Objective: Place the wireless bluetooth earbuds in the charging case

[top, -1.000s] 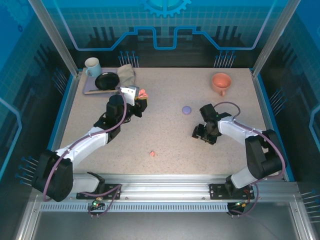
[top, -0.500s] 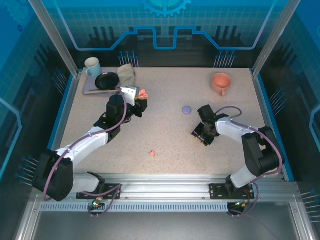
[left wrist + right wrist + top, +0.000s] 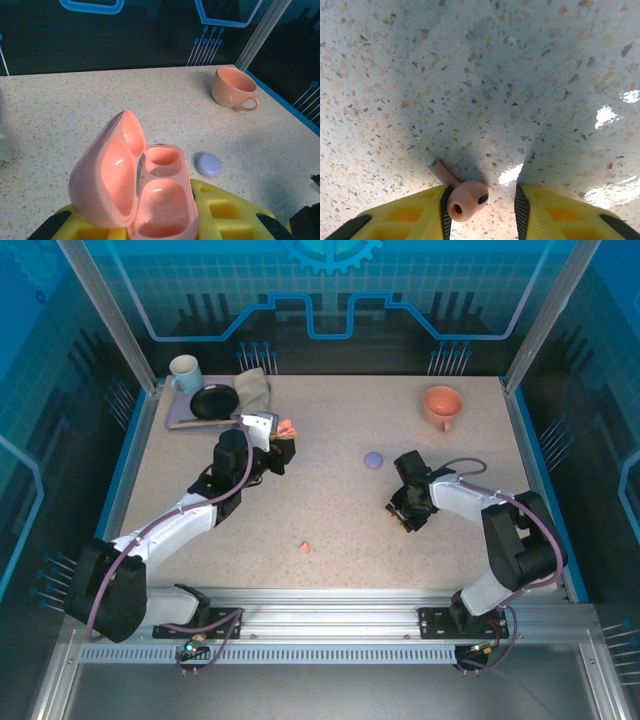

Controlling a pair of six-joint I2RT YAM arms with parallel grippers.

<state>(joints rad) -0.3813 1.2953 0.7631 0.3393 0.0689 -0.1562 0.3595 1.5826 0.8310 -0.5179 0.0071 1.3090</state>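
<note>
Now, on the speckled tabletop [image 3: 330,490], the left claw [image 3: 275,443] is closed on a pink charging case [image 3: 162,200] and holds it above the surface at the far left part. The case is open: its lid [image 3: 107,175] stands up and leans to the left in the wrist view, and both hollows in the base are empty and shiny. The yellow fingers [image 3: 225,212] press the base from both sides.

The right claw [image 3: 482,210] is low over the tabletop at the right of the middle. Its jaws stand apart with a pink earbud [image 3: 466,198] between them. The earbud lies on the surface with its stem pointing away from the claw, and its round head touches the inner pad of the finger [image 3: 405,220] on the left of the wrist view. A gap is visible between the earbud and the other finger [image 3: 560,220], so the earbud is not pinched.

Another pink earbud [image 3: 304,547] lies alone near the front edge, well apart from both claws. A closed purple case [image 3: 373,459] rests between the two claws, nearer to the right one. An orange cup [image 3: 441,403] stands at the far right corner.
</note>
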